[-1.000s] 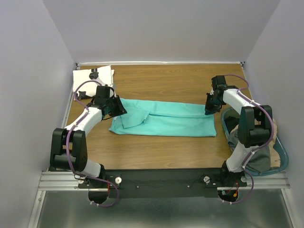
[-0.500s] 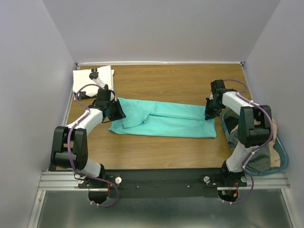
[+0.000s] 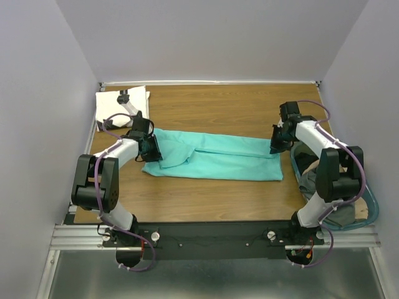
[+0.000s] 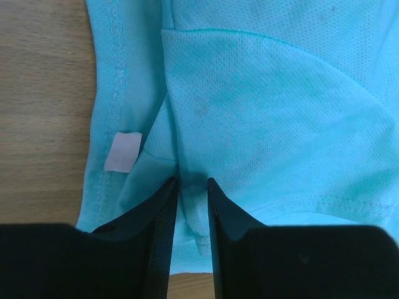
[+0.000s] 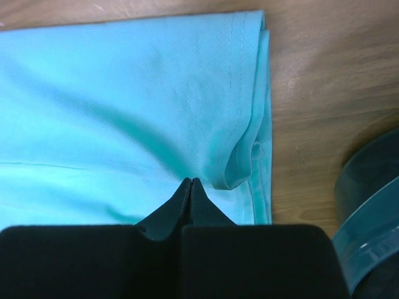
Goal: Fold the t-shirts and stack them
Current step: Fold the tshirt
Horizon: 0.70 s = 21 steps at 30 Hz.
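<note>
"Across the middle of the brown wood-grain surface (image 3: 206,199) lies the bright turquoise cloth t-shirt (image 3: 218,159), folded into 1 long band running left to right."

"And the other shirt?"

"The white cloth t-shirt with black printed marks (image 3: 140,99) sits folded in the far left corner, well apart from the turquoise one."

"Where is the left gripper (image 4: 192,184)?"

"At the band's left end, near the collar. Its 2 fingers (image 4: 163,212) stand only a sliver apart, not yet clamped on the turquoise cloth beneath them. The small white neck label (image 4: 123,151) lies just to the left of them."

"The right gripper (image 5: 191,182)?"

"At the opposite end, close to the stitched hem. Its fingertips are pressed together on the fabric — a small pucker of cloth bulges just beside them."

"Anything else nearby?"

"A teal-rimmed plastic tub (image 5: 368,199) stands at the right edge of the surface, just beyond the shirt's end — greyish cloth lies heaped inside it."
</note>
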Each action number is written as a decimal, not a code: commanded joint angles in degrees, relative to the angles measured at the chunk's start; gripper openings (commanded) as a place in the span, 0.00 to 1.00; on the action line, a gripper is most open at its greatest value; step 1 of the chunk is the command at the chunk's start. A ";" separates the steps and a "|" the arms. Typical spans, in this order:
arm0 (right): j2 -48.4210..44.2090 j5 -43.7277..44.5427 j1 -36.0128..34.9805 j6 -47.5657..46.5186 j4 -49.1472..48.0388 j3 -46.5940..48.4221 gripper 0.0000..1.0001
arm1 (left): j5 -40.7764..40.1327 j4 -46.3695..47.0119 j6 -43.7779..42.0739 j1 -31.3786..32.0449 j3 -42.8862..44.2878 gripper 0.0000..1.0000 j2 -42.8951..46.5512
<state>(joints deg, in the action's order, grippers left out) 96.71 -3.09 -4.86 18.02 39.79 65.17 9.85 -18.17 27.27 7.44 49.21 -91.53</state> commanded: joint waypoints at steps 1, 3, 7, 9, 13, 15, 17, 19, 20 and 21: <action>-1.96 -1.57 -0.41 0.17 1.08 4.08 0.05 | -7.47 -6.51 -1.16 0.20 3.69 0.34 -1.02; -0.74 -1.04 -0.50 0.00 1.08 6.02 0.05 | -9.05 -8.53 -1.95 0.20 6.15 0.34 -0.67; 2.52 -0.95 -0.50 -0.62 0.99 7.52 0.05 | -8.62 -10.21 -2.57 0.47 10.54 0.34 -0.23; 3.75 -0.60 -0.50 -1.05 0.90 7.34 0.04 | -8.09 -10.91 -2.31 0.90 13.61 0.34 -0.23; 5.33 1.07 -0.50 -1.67 0.99 4.98 0.04 | -4.84 -11.01 -0.73 2.57 17.06 0.34 -1.28; 5.16 1.95 -0.59 -1.76 0.90 3.75 0.02 | -3.25 -10.13 0.59 3.28 17.32 0.34 -2.25; 4.46 2.82 -0.50 -1.41 0.90 1.99 0.02 | -1.85 -8.99 1.64 4.51 17.32 0.34 -3.82; 3.93 2.83 -0.59 -1.15 0.99 0.93 0.01 | -0.97 -8.63 1.82 5.39 17.85 0.34 -5.23; 3.32 4.40 -0.50 -0.89 0.99 -0.12 0.01 | -0.62 -8.55 1.91 6.26 18.02 0.34 -6.63; 3.05 4.76 -0.50 -0.53 0.99 -0.65 0.01 | 0.17 -8.46 1.91 6.53 18.63 0.34 -7.26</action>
<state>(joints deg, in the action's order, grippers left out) 101.36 -1.87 -4.95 17.06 39.97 67.02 6.61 -26.61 27.94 12.58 66.59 -95.66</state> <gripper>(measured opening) 0.012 0.338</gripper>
